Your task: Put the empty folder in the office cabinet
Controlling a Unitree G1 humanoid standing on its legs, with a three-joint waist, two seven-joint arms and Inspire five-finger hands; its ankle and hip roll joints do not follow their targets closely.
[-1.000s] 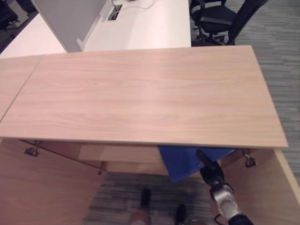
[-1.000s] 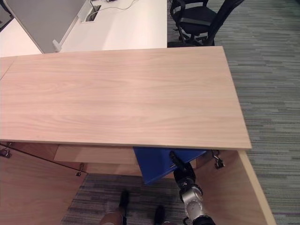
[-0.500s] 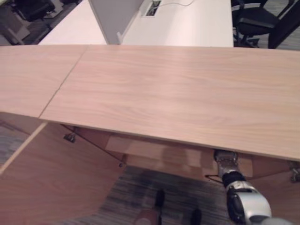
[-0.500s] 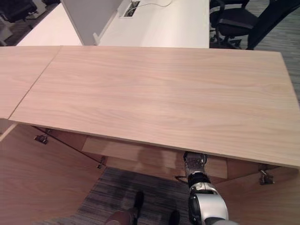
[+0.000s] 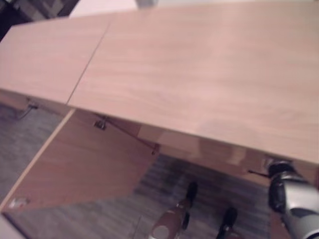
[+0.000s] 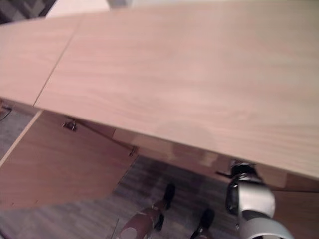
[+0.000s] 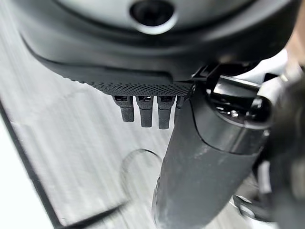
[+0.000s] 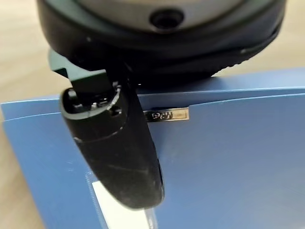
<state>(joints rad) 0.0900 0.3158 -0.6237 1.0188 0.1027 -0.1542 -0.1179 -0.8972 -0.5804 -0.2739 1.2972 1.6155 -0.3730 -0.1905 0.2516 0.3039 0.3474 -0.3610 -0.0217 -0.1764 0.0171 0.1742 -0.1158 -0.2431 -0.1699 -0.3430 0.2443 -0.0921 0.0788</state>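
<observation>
The blue folder is held tilted inside the cabinet, seen in the right wrist view. My right hand is shut on it: the thumb lies across the folder's top face by a small metal tag, and the fingers are hidden beneath. In the eye views my right forearm reaches under the front edge of the wooden cabinet top. My left hand hangs open over the grey carpet, holding nothing.
The cabinet's left door stands swung open towards me. A second wooden top adjoins on the left. Grey carpet lies in front of the cabinet opening.
The camera has swung left and down. The blue folder that stuck out under the cabinet top a second ago has gone out of the eye views, and the right arm reaches further in.
</observation>
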